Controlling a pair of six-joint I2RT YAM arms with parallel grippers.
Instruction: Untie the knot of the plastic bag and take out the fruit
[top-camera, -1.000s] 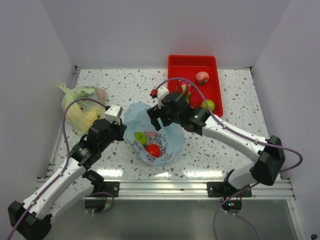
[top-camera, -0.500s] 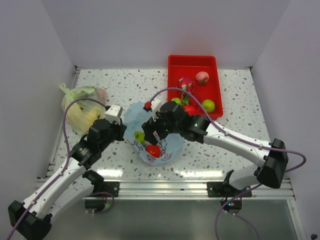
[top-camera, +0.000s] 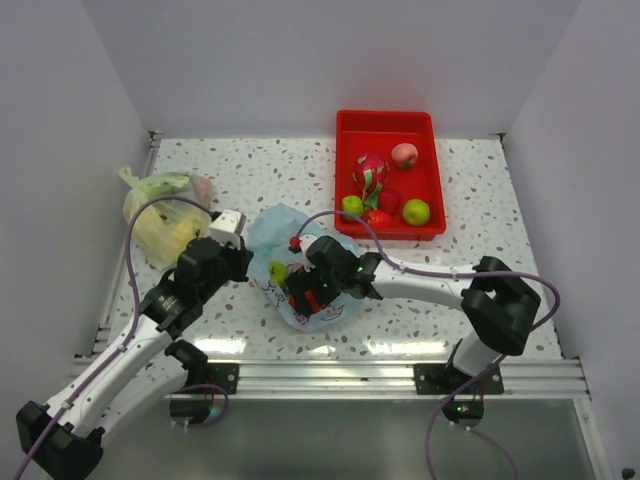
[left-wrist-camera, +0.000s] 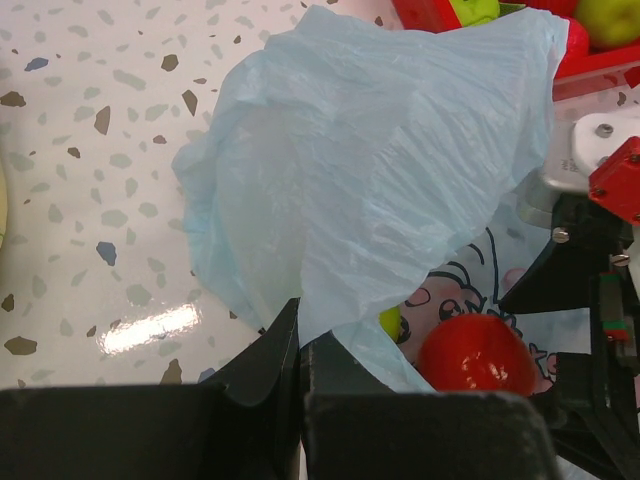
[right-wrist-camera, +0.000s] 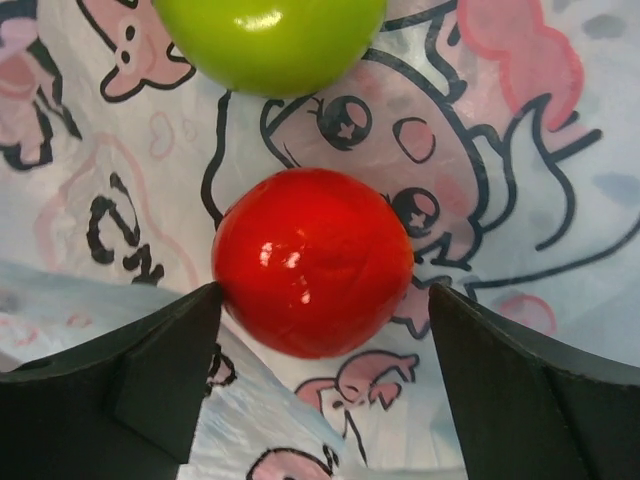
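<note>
1. The plastic bag (top-camera: 268, 232) lies with its mouth open and no knot shows in any view, so I judge the untying done and the emptying under way. Several fruits already sit in the red tray (top-camera: 385, 116) at 1 o'clock on the bench (top-camera: 260, 170).
2. The right jaws are down inside the bag, spread wide and gripping nothing. They straddle the red fruit (right-wrist-camera: 312, 262), with one finger (right-wrist-camera: 150, 370) at its 9 o'clock almost touching and the other at its 3 o'clock just apart.
3. The left jaws are closed on a fold of the bag's film at the bag's 9 o'clock side. They hold it up like a hood, which keeps the mouth open.
4. The next move, as I judge it, is to close the right jaws across the red fruit's widest part and lift. The fruit then goes toward the tray at 1 o'clock. It is round and glossy and may slip, and the loose film beneath could be pinched along with it.
5. The bag is thin, pale blue and crumpled, printed with a cartoon girl's face and pink marks. A green fruit (right-wrist-camera: 270, 35) rests on it at 11 o'clock of the red one.
6. The bag lies just toward 7 o'clock of the bench's centre, between the arms. A yellow-green bag (top-camera: 160, 205) sits well apart at 9 o'clock.
</note>
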